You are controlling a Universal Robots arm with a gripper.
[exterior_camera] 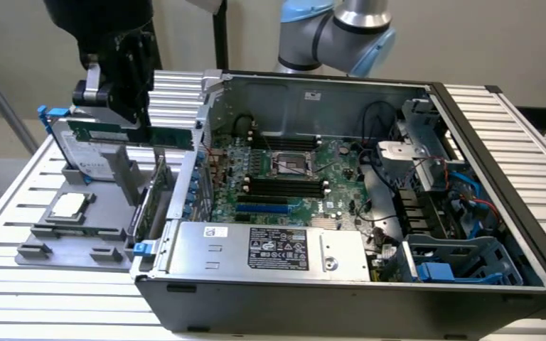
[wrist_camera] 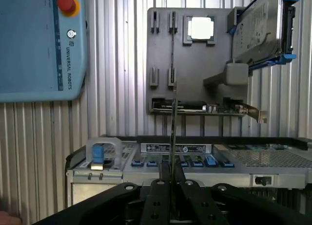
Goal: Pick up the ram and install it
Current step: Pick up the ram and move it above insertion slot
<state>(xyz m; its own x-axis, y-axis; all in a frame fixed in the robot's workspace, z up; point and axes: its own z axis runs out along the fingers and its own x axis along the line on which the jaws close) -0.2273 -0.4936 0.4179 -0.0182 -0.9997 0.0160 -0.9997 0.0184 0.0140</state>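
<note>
The open case (exterior_camera: 349,298) took most of the table (exterior_camera: 55,302), with its motherboard (exterior_camera: 297,174) facing up. At the exterior view's left of the case lay the grey tray (exterior_camera: 74,245), which carried a processor (exterior_camera: 69,206) and a hard drive (exterior_camera: 88,162). The gripper (exterior_camera: 126,122) hung above this tray, just outside the case wall. Its fingers (wrist_camera: 178,176) were pressed on the ram (exterior_camera: 159,136), pinching it by the upper edge, so the ram was in the air and clear of the tray. In the wrist view it showed edge-on, as a thin line between the fingers.

The ram's long axis ran almost level, across the exterior view. The black slots (exterior_camera: 283,186) on the motherboard lay well apart from it, lower and towards the exterior view's right. Their long axis seemed to run about the same way, so I judged the ram and the slots close to parallel.
</note>
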